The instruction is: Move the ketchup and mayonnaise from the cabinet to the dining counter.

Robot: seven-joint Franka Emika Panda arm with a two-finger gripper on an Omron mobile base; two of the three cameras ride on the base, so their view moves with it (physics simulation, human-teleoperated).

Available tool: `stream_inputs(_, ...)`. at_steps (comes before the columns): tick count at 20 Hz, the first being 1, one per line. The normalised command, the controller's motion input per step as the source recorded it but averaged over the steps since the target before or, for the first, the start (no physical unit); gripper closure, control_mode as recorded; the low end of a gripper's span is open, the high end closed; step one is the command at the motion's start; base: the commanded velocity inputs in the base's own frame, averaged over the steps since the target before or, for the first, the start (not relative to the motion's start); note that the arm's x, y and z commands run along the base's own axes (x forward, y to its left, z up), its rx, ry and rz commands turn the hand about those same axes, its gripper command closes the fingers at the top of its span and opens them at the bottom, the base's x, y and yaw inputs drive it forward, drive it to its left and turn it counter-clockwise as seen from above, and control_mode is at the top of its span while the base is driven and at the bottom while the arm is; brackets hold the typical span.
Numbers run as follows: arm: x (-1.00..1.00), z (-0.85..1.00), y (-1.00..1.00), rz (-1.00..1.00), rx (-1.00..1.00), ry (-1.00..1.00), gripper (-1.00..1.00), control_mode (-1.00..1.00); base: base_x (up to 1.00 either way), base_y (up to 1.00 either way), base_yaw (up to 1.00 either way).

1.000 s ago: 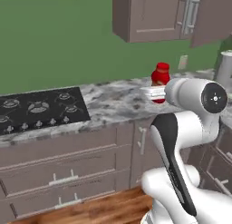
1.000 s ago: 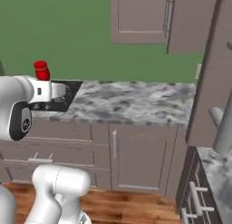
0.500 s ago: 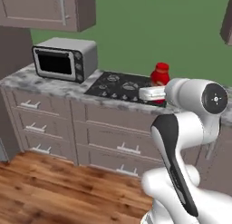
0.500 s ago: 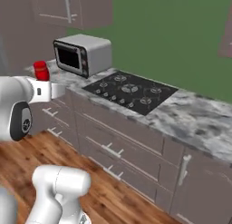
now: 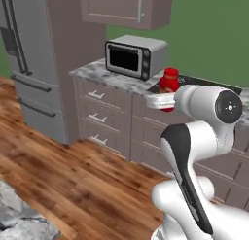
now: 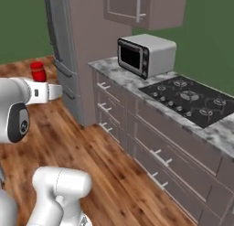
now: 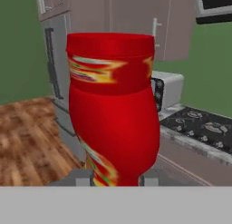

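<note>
One of two condiments is travelling: the pincer (image 7: 117, 180) is pinching the ketchup (image 7: 113, 105) upright in mid-air above the wood floor (image 5: 73, 180). Judging by this, delivery to the dining counter is pending, the mayonnaise too.

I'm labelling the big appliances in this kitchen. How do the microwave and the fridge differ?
The microwave is a small box sitting on the marbled worktop; the fridge is tall and stands on the wood floor. The microwave's front is a dark window; the fridge's front is plain grey doors with long bar handles. In the right base view the microwave sits beside the hob, the fridge further left, past a tall panel. Both have a silver-grey finish.
</note>
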Motion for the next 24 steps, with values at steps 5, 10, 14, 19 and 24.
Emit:
stream_inputs(5, 0.0, 0.0, 0.0, 0.0, 0.0, 0.0, 1.0, 1.0, -0.36, 0.26, 0.44)
stream_inputs(10, 0.0, 0.0, 0.0, 0.0, 0.0, 0.0, 1.0, 1.0, -0.5, 0.05, 0.39)
stream_inputs(14, 0.0, 0.0, 0.0, 0.0, 0.0, 0.0, 1.0, 1.0, -0.42, 0.22, 0.38)
stream_inputs(19, 0.0, 0.0, 0.0, 0.0, 0.0, 0.0, 1.0, 1.0, -0.47, 0.3, 0.39)
stream_inputs(24, 0.0, 0.0, 0.0, 0.0, 0.0, 0.0, 1.0, 1.0, -0.44, 0.31, 0.37)
